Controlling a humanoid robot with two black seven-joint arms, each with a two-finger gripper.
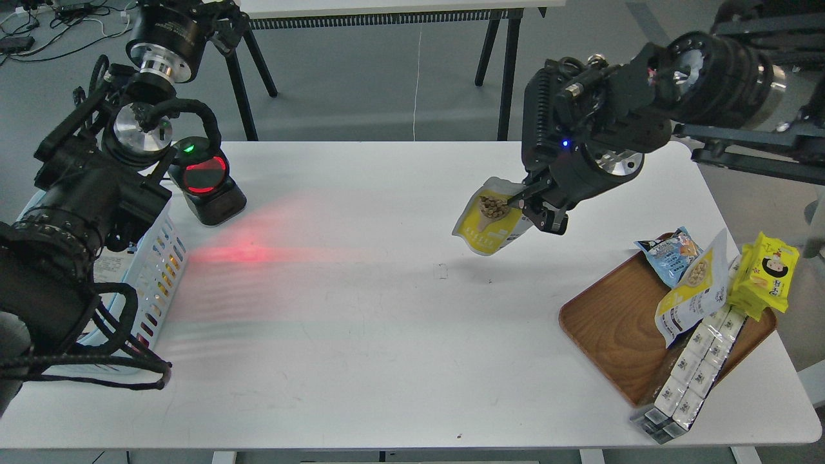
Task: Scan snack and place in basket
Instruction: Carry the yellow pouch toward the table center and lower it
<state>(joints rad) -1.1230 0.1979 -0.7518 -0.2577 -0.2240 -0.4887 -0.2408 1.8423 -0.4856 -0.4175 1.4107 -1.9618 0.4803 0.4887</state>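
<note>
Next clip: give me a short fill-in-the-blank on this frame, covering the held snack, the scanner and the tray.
1. The snack hangs in the ____ gripper, above the table.
2. The scanner throws a ____ glow onto the table.
3. The second white-and-yellow pouch leans in the wooden ____.
4. The basket sits at the table's ____ edge.

Missing words: right; red; tray; left

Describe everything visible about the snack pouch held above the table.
The snack pouch is a glossy, foil-looking stand-up bag, mostly yellow with a white upper edge and a picture of round beige balls. It hangs tilted in the air over the white table, casting a faint shadow below. The right pincer is shut on its upper right part; nothing else touches it. It faces left, toward the red-lit scanner.
</note>
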